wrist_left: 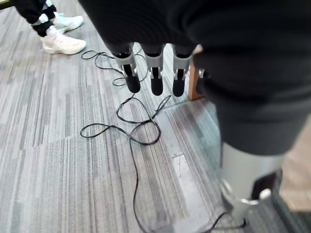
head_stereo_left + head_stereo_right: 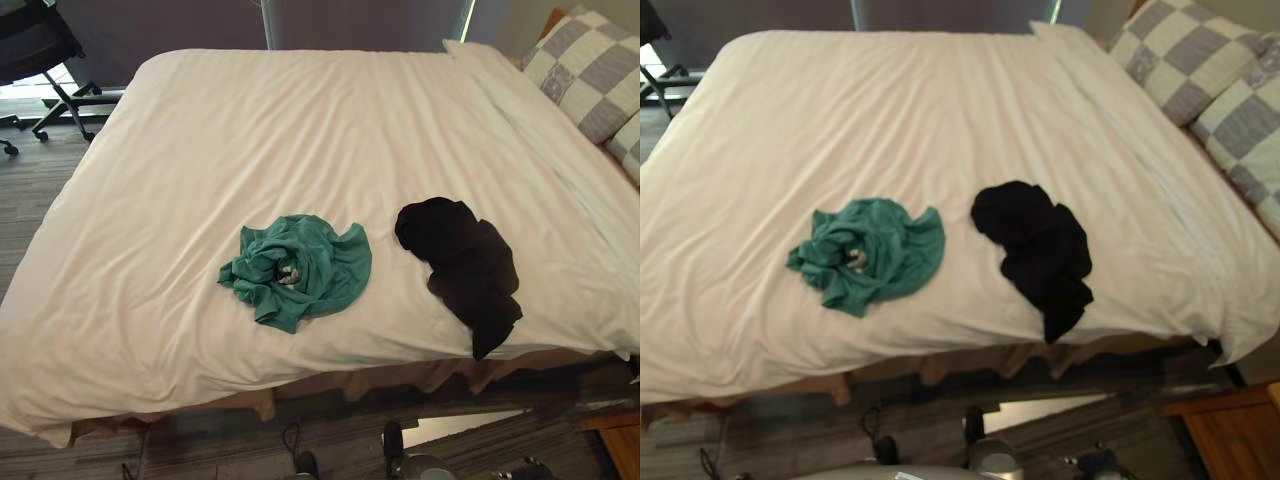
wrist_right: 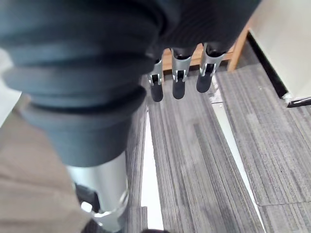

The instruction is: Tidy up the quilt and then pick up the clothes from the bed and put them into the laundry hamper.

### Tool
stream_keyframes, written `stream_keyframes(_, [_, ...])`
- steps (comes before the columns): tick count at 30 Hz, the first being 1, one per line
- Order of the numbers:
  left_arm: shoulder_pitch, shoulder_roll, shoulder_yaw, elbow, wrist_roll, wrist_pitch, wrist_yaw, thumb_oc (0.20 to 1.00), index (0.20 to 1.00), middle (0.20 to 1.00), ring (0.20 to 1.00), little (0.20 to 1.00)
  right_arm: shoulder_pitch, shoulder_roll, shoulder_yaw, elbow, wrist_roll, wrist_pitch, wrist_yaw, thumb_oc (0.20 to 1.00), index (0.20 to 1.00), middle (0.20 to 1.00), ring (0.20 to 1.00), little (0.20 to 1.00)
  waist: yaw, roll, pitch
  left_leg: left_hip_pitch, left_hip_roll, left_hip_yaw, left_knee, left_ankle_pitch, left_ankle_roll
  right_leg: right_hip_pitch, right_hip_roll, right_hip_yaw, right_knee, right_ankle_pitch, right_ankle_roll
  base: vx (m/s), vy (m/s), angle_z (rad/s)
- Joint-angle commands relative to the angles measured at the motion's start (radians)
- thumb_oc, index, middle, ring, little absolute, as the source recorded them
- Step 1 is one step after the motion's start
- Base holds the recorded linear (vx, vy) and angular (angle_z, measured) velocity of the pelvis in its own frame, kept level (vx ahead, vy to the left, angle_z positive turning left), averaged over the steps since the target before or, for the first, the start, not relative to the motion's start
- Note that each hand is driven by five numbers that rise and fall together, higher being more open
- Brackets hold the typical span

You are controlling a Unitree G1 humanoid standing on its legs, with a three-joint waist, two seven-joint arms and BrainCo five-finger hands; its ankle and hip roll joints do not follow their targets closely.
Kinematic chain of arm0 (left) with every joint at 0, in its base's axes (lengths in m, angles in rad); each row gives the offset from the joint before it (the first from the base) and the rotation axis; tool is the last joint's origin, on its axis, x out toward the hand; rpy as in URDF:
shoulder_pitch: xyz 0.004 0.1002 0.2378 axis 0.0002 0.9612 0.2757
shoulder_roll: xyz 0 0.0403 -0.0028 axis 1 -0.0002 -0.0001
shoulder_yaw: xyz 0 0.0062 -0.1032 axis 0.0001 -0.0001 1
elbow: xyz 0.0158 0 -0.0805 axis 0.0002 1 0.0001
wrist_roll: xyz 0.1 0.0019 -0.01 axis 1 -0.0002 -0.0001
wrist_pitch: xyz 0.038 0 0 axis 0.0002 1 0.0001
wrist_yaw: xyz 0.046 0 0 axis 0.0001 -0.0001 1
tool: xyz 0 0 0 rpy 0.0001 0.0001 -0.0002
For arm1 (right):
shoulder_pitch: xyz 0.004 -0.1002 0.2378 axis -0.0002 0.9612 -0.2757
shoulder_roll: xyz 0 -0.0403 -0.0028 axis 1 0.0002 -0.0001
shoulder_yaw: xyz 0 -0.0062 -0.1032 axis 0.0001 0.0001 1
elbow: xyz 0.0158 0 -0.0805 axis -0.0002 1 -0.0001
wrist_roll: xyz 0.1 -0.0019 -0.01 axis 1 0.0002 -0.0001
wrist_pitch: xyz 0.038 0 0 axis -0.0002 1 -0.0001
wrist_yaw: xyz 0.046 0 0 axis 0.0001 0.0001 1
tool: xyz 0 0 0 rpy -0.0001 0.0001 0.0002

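Quilt (image 2: 300,140) lies smooth; green top (image 2: 297,268) and black garment (image 2: 462,262) remain on it; left hand (image 1: 153,73) and right hand (image 3: 177,73) hang released, empty

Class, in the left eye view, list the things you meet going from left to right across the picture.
Office chair → green garment → black garment → checked pillows.
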Motion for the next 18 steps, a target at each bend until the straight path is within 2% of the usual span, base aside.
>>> stream_keyframes(1, [-0.035, 0.112, 0.051, 0.042, -0.091, -0.012, 0.078, 1.0, 1.0, 1.0, 1.0, 1.0, -0.044, -0.102, -0.045, -0.063, 0.068, -0.025, -0.074, 1.0, 1.0, 1.0, 1.0, 1.0, -0.012, 0.014, 0.019, -0.029, 0.017, 0.005, 0.002, -0.009, -0.057, 0.027, -0.075, 0.008, 0.024, -0.103, 0.098, 0.02, 0.008, -0.09])
stream_keyframes(4, [-0.01, 0.228, 0.145, -0.003, -0.109, -0.029, 0.117, 1.0, 1.0, 1.0, 1.0, 1.0, 0.024, -0.197, -0.099, -0.246, 0.002, -0.048, -0.101, 1.0, 1.0, 1.0, 1.0, 1.0, -0.014, 0.019, 0.019, -0.015, 0.017, 0.008, 0.001, -0.014, -0.062, 0.038, -0.079, 0.004, 0.026, -0.106, 0.105, 0.03, 0.008, -0.06])
stream_keyframes(5, [-0.026, 0.298, 0.156, -0.067, -0.065, -0.051, 0.151, 1.0, 1.0, 1.0, 1.0, 1.0, 0.07, -0.259, -0.109, -0.384, -0.08, -0.073, -0.108, 1.0, 1.0, 1.0, 1.0, 1.0, -0.02, 0.021, 0.018, -0.009, 0.018, 0.009, 0.001, -0.017, -0.065, 0.04, -0.081, 0.002, 0.031, -0.108, 0.109, 0.0, 0.0, 0.0])
stream_keyframes(7, [-0.05, 0.378, 0.155, -0.198, -0.007, -0.083, 0.194, 1.0, 1.0, 1.0, 1.0, 1.0, 0.107, -0.337, -0.116, -0.525, -0.19, -0.107, -0.114, 1.0, 1.0, 1.0, 1.0, 1.0, -0.025, 0.024, 0.018, -0.012, 0.02, 0.007, 0.001, -0.013, -0.067, 0.035, -0.085, -0.001, 0.038, -0.109, 0.113, 0.0, 0.013, 0.06])
stream_keyframes(8, [-0.03, 0.424, 0.163, -0.464, 0.049, -0.115, 0.241, 1.0, 1.0, 1.0, 1.0, 1.0, 0.136, -0.387, -0.141, -0.635, -0.274, -0.122, -0.123, 1.0, 1.0, 1.0, 1.0, 1.0, -0.026, 0.026, 0.021, -0.007, 0.021, 0.006, 0.001, -0.02, -0.068, 0.036, -0.086, -0.007, 0.044, -0.116, 0.117, 0.01, 0.009, 0.09])
stream_keyframes(10, [-0.037, 0.465, 0.168, -0.677, 0.093, -0.153, 0.26, 1.0, 1.0, 1.0, 1.0, 1.0, 0.139, -0.448, -0.146, -0.718, -0.372, -0.123, -0.131, 1.0, 1.0, 1.0, 1.0, 1.0, -0.026, 0.027, 0.018, -0.007, 0.023, 0.003, 0.001, -0.022, -0.068, 0.037, -0.089, -0.014, 0.049, -0.121, 0.119, 0.0, -0.002, 0.24])
stream_keyframes(13, [-0.076, 0.502, 0.152, -0.877, 0.117, -0.194, 0.232, 1.0, 1.0, 1.0, 1.0, 1.0, 0.109, -0.513, -0.122, -0.783, -0.464, -0.127, -0.118, 1.0, 1.0, 1.0, 1.0, 1.0, -0.028, 0.027, 0.016, -0.008, 0.024, 0.0, 0.001, -0.019, -0.067, 0.033, -0.091, -0.02, 0.053, -0.119, 0.119, 0.0, -0.006, 0.13])
stream_keyframes(14, [-0.142, 0.548, 0.087, -1.004, 0.169, -0.204, 0.19, 1.0, 1.0, 1.0, 1.0, 1.0, 0.051, -0.59, -0.072, -0.857, -0.536, -0.142, -0.097, 1.0, 1.0, 1.0, 1.0, 1.0, -0.033, 0.025, 0.013, -0.006, 0.026, 0.006, 0.001, -0.022, -0.067, 0.031, -0.093, -0.018, 0.052, -0.119, 0.118, 0.0, 0.0, 0.0])
stream_keyframes(15, [-0.146, 0.548, 0.085, -1.003, 0.169, -0.202, 0.19, 1.0, 1.0, 1.0, 1.0, 1.0, 0.048, -0.59, -0.072, -0.855, -0.536, -0.141, -0.097, 1.0, 1.0, 1.0, 1.0, 1.0, -0.032, 0.025, 0.014, -0.006, 0.026, 0.007, 0.001, -0.022, -0.067, 0.03, -0.093, -0.018, 0.052, -0.12, 0.118, 0.0, 0.0, 0.0])
stream_keyframes(17, [-0.224, 0.548, 0.002, -1.037, 0.194, -0.197, 0.168, 1.0, 1.0, 1.0, 1.0, 1.0, -0.015, -0.619, -0.01, -0.895, -0.56, -0.145, -0.086, 1.0, 1.0, 1.0, 1.0, 1.0, -0.039, 0.023, 0.023, -0.007, 0.028, 0.013, 0.001, -0.021, -0.066, 0.023, -0.093, -0.012, 0.055, -0.117, 0.117, 0.0, 0.0, 0.0])
stream_keyframes(18, [-0.233, 0.548, -0.003, -1.032, 0.195, -0.196, 0.17, 1.0, 1.0, 1.0, 1.0, 1.0, -0.02, -0.62, -0.008, -0.892, -0.56, -0.144, -0.086, 1.0, 1.0, 1.0, 1.0, 1.0, -0.037, 0.024, 0.025, -0.007, 0.028, 0.014, 0.001, -0.021, -0.066, 0.022, -0.092, -0.011, 0.055, -0.117, 0.117, -0.03, 0.003, -0.1])
